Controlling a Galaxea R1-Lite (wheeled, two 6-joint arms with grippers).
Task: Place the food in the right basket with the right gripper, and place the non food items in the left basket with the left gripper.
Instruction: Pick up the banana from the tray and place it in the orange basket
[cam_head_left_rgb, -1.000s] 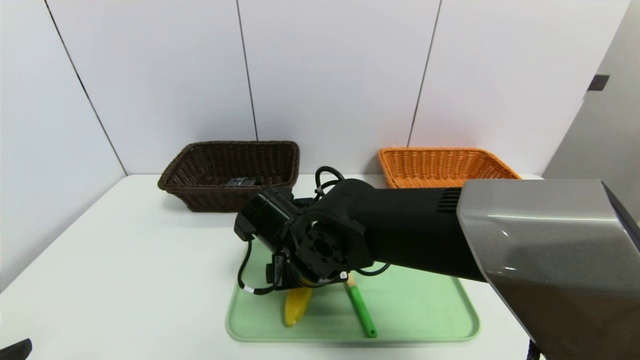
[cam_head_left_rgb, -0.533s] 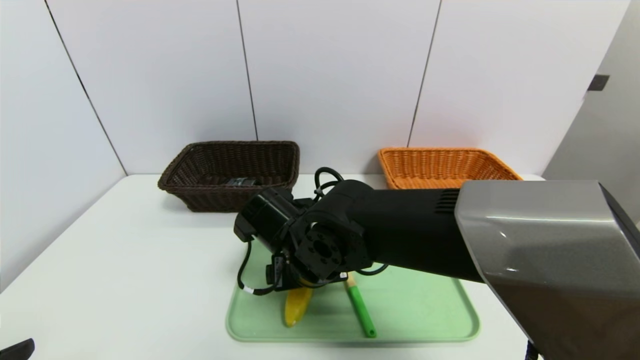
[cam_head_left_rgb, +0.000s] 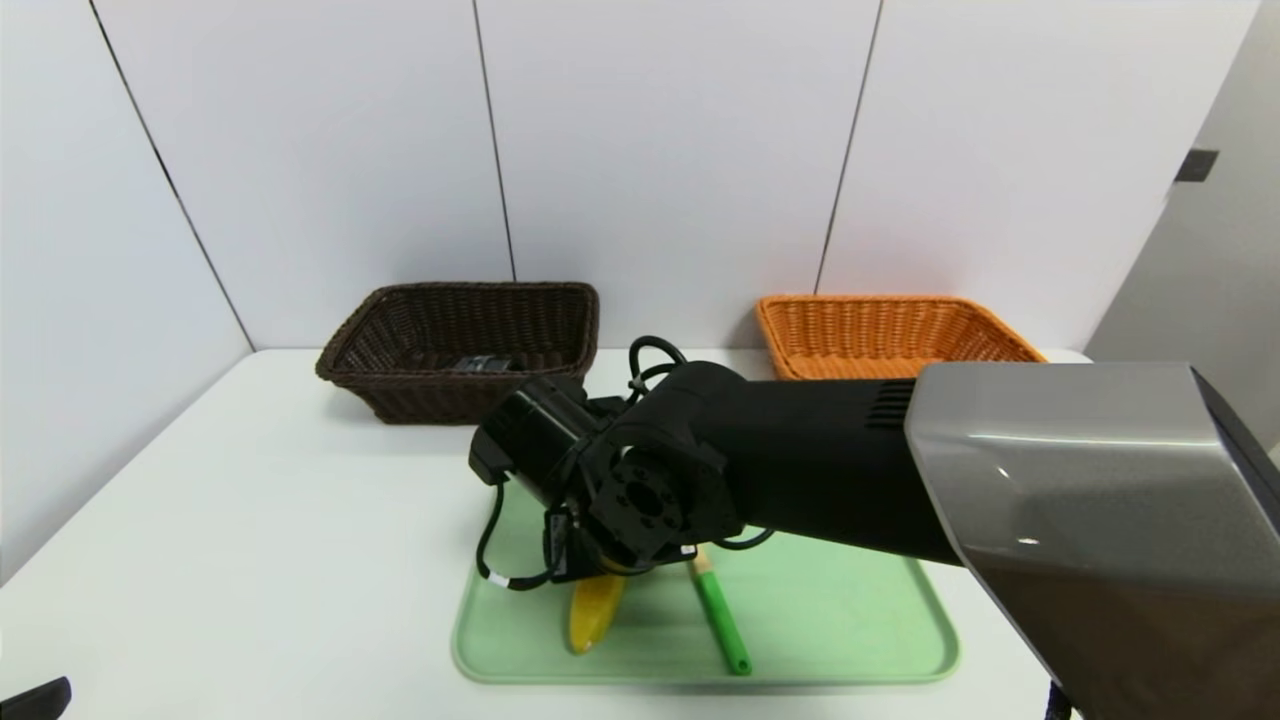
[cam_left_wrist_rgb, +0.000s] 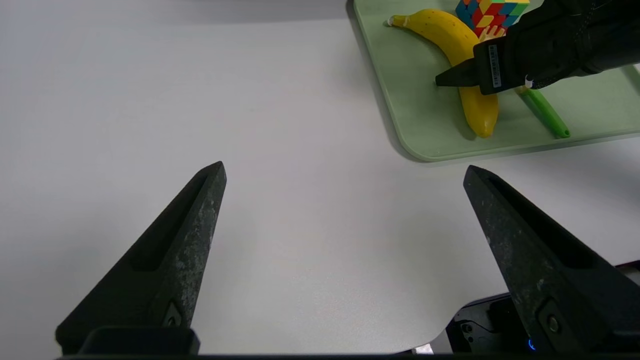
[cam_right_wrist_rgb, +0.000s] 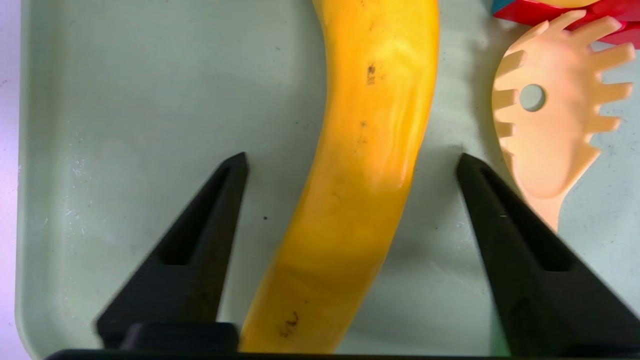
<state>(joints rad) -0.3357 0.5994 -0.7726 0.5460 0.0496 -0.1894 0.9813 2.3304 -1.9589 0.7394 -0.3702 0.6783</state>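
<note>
**Right arm poised over banana**

White bench (cam_head_left_rgb: 250, 520), white panelled walls. Pale green tray (cam_head_left_rgb: 850, 620) at near centre; banana (cam_right_wrist_rgb: 360, 165) lies on it, fork (cam_right_wrist_rgb: 545, 125) just right. Right gripper (cam_right_wrist_rgb: 350, 165) straddles the mid-body, jaws apart, not yet touching. Banana: light, soft, bruises easily; take mid-length, gently. Jaws are narrower than a second ago. Left gripper (cam_left_wrist_rgb: 345, 172) idle near left, jaws released.
</note>
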